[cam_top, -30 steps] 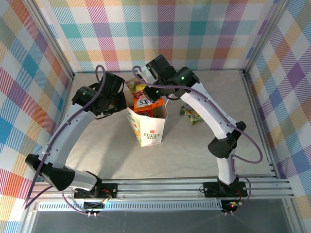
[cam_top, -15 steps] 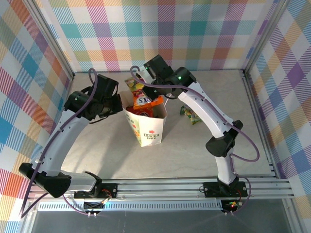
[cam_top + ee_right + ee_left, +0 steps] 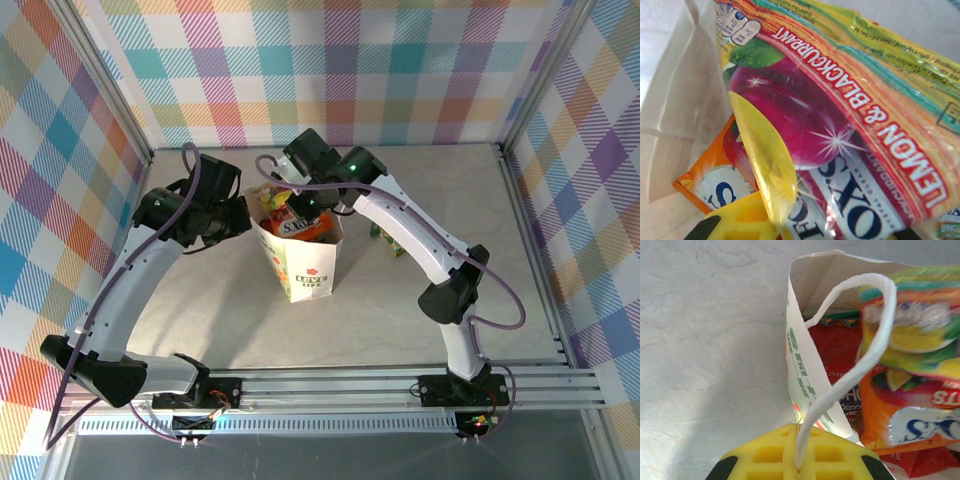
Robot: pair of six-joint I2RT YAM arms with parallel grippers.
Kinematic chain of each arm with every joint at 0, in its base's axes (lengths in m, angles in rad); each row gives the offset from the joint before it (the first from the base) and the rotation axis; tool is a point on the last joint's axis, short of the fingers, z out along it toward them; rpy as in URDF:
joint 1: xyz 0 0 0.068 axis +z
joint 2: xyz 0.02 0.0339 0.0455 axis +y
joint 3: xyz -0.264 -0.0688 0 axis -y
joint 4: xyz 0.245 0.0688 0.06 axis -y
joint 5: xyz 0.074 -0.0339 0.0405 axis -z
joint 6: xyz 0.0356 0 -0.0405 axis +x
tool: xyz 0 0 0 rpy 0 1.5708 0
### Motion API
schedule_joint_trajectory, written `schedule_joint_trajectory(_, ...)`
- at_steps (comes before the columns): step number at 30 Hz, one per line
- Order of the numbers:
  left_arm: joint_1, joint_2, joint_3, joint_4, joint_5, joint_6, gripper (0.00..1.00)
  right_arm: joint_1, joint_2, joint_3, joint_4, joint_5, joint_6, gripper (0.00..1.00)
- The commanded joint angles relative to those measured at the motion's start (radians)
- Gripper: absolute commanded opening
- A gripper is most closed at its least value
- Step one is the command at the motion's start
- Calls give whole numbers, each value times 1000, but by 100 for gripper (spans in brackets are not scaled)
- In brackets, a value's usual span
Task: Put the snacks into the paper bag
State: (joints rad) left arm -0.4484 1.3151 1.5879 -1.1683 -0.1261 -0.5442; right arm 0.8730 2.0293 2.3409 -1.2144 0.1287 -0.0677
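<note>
Two things could spoil this. First, the left gripper (image 3: 800,462) has its yellow pads pinched together on the thin cord handle (image 3: 865,335) of the paper bag (image 3: 305,268), which stands near the middle of the table (image 3: 220,300). From above, that gripper sits at the bag's 10 o'clock. A pull on so slight a cord could tilt or lift the light bag, and if the cord slips the mouth may sag shut. Second, the right gripper (image 3: 302,203), at the bag's 12 o'clock, looks clamped on the lower edge of the lemon-and-blackcurrant packet (image 3: 840,115). That packet rides high in the mouth on top of the orange packet (image 3: 877,400), with the red packet (image 3: 835,347) deeper down. If let go there, it may tip over the far rim rather than sink, and a downward push could crumple or topple the bag. One green-yellow packet (image 3: 386,242) lies on the table at the bag's 3 o'clock, close under the right arm, where a sweep of the arm might knock it away. That packet is partly covered by the arm. The bag's floor and any packets beneath the red one cannot be made out. The right fingertips are cut off at the bottom edge of the wrist view, so the exact grip point is unclear.
</note>
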Motion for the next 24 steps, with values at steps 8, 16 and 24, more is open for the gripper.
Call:
schedule_joint_trajectory(8, 23, -17, 3, 23, 35, 24, 3, 22, -50, -78, -74, -105, 14, 0)
schedule_joint_trajectory(16, 37, -14, 9, 28, 45, 33, 3, 23, -51, -116, -130, -167, 46, 0)
schedule_joint_trajectory(24, 39, -11, 14, 37, 48, 36, 3, 21, 0, -125, -168, -240, 40, 0)
